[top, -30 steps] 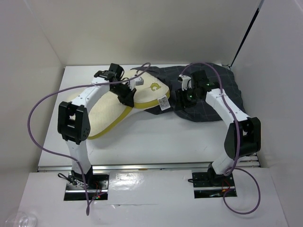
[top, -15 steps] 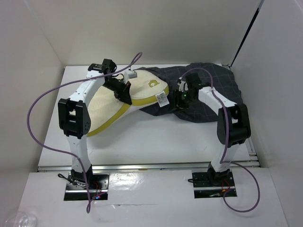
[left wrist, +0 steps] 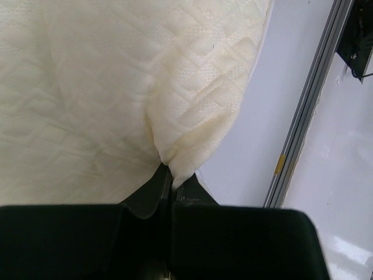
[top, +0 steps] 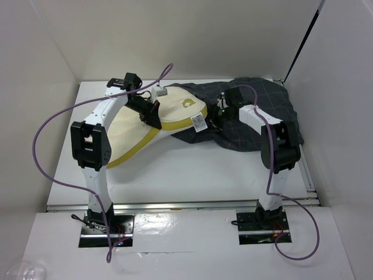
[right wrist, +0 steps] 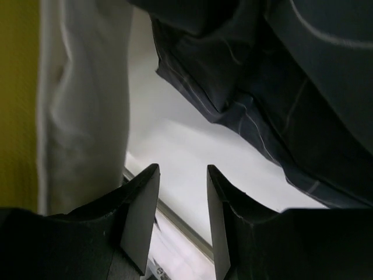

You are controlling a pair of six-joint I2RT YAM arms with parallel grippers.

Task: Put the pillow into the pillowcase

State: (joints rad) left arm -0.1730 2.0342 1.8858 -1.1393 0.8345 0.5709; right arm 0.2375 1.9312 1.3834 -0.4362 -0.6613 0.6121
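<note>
The cream pillow (top: 134,131) with yellow piping lies at the table's left-middle, its right end with the yellow emblem (top: 189,104) and white tag (top: 199,122) raised over the pillowcase's edge. The dark grey grid pillowcase (top: 262,111) lies crumpled at the back right. My left gripper (top: 155,119) is shut on a pinch of pillow fabric (left wrist: 175,157). My right gripper (top: 217,119) is open and empty, just right of the pillow's end, beside the pillowcase's edge; its view shows the pillowcase (right wrist: 280,87) upper right and the pillow (right wrist: 81,105) on the left.
White walls close in the table at the back and both sides. A metal rail (top: 186,204) runs along the table's near edge. A purple cable (top: 44,146) loops out to the left of the left arm.
My right gripper moved left and back toward the pillow's end, its arm folding more upright. The left gripper drew the pillow slightly left and back a second ago, then held still.
</note>
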